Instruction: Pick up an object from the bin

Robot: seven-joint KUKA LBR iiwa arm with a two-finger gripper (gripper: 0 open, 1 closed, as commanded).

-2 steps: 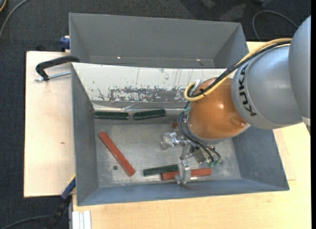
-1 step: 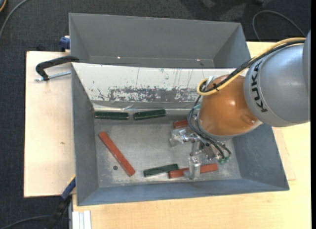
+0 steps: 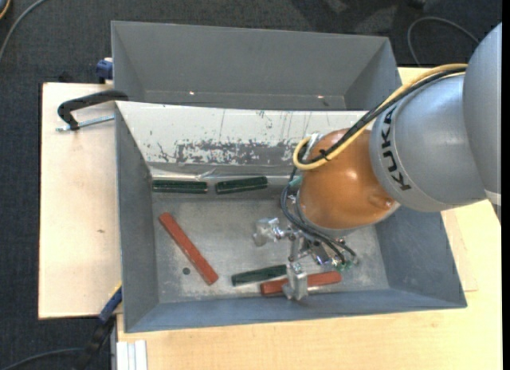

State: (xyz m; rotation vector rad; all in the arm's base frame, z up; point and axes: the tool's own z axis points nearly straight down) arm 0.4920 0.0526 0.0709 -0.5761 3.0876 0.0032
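Observation:
My gripper [image 3: 283,258] hangs low over the front right of the bin floor, open. One metal fingertip [image 3: 296,285] stands on or just above a short red bar [image 3: 320,280] that lies along the front wall. The other fingertip [image 3: 268,232] is farther back over bare floor. A dark green bar [image 3: 258,277] lies just left of the red one, its right end passing between the fingers. Nothing is gripped between the fingers.
A longer red bar [image 3: 187,249] lies slanted on the left of the floor. Two dark green bars [image 3: 179,186] [image 3: 241,186] rest end to end against the back wall. The arm's orange cover and cables hang over the right half.

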